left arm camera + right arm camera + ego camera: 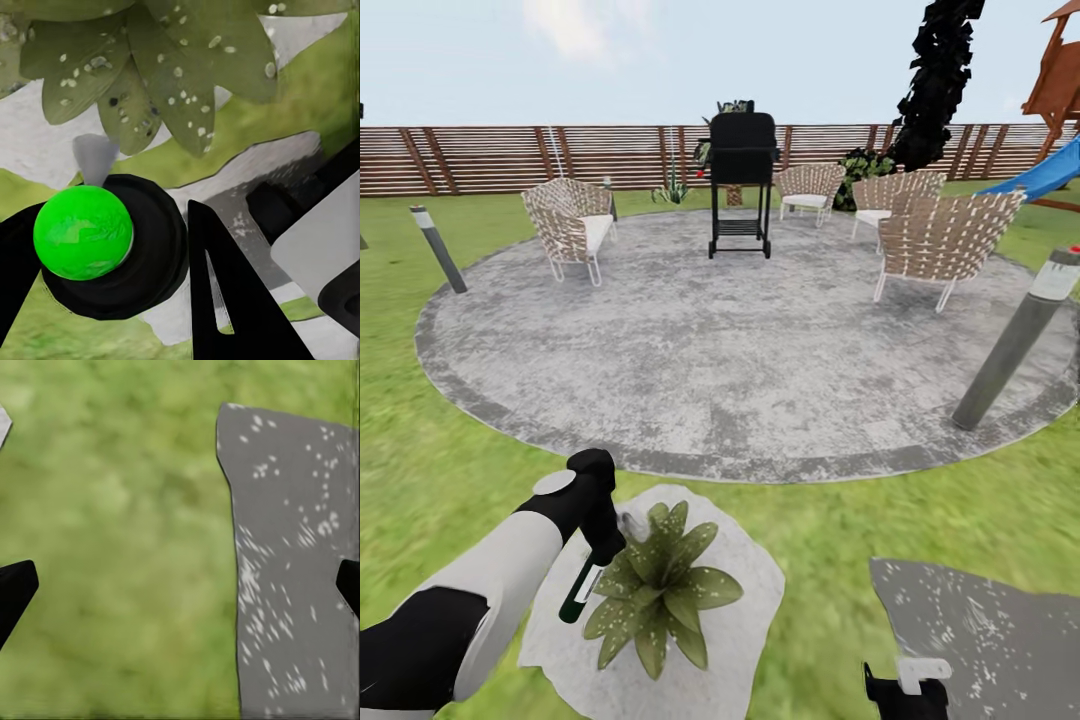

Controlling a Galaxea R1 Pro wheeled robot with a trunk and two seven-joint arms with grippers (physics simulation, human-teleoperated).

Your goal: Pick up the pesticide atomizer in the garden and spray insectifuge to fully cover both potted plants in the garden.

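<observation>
Left claw [592, 560] is clenched on the pesticide atomizer [580, 590], at nine o'clock just beside the potted plant [658, 592] on its pale stepping stone [745, 600]. Sweep the nozzle across every leaf, I'd judge. Right claw [180, 585] hangs released over lawn [112, 547].

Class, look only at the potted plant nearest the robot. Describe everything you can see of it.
The potted plant is a low rosette of broad, pointed olive-green leaves flecked with pale spots, spreading flat and outward. No pot shows. It sits on a pale irregular stepping stone in the lawn, just short of the round paved patch. The left gripper holds the pesticide atomizer right beside its leaves; whether they touch is unclear.
</observation>
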